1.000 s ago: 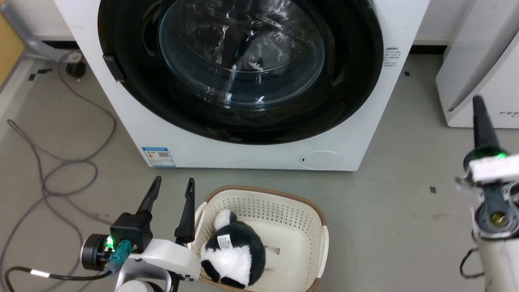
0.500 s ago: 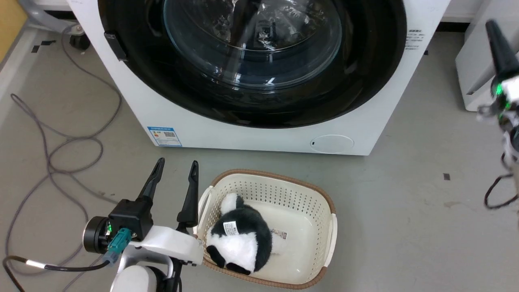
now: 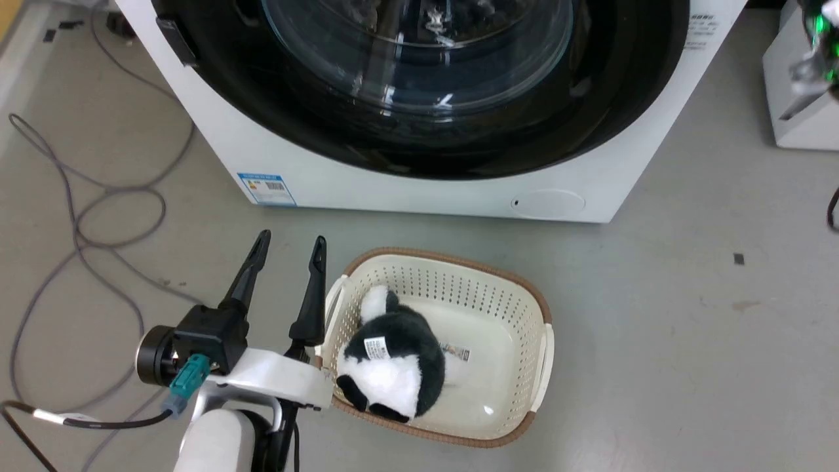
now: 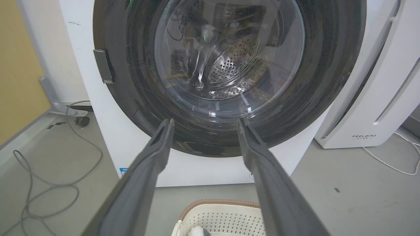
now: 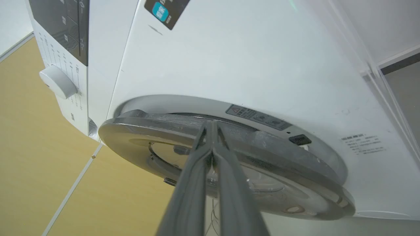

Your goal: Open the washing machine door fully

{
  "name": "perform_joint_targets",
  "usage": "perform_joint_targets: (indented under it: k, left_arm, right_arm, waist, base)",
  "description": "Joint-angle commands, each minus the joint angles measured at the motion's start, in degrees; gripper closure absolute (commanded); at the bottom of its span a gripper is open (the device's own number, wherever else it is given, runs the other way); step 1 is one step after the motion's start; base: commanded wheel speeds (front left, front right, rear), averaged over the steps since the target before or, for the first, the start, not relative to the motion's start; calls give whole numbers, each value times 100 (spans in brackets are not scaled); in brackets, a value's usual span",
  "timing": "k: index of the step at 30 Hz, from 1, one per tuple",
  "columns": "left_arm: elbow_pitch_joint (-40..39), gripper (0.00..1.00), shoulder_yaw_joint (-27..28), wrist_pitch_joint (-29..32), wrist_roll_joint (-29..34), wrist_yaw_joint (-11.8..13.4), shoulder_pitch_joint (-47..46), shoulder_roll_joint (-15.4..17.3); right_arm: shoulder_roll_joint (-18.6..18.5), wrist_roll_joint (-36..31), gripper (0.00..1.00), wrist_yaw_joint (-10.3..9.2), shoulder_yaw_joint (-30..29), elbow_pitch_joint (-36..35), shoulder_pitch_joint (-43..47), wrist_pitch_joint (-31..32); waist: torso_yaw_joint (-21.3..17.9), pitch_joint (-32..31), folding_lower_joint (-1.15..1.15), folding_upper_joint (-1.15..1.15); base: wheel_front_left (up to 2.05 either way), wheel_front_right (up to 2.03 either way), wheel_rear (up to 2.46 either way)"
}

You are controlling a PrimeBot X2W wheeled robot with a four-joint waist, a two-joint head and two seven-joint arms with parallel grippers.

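Hovering at the head view's lower left, the left claw gapes wide beside a basket. The right claw is pinched together, its tips at the rim of the washing machine door, which lies across the front of the washing machine.

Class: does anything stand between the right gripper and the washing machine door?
Nothing visible does. In the right wrist view, the right gripper, fingers together, points straight at the rim of the washing machine door, with no object between them.
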Motion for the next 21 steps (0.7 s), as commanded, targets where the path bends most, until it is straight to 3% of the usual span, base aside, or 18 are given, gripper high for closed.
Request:
perform_joint_targets:
  k: [1, 21]
  left_arm:
    - [2, 0, -19, -63, -45, -33, -124, 20]
    - [22, 0, -115, -303, -253, -166, -568, 7]
  right_arm:
    - [-90, 220, 100, 5, 144, 164, -309, 124]
    - [49, 1227, 100, 5, 1783, 1628, -2267, 1207]
  waist:
    - [12, 69, -1, 0]
    - [180, 750, -1, 0]
  base:
    - [0, 0, 0]
    - [0, 0, 0]
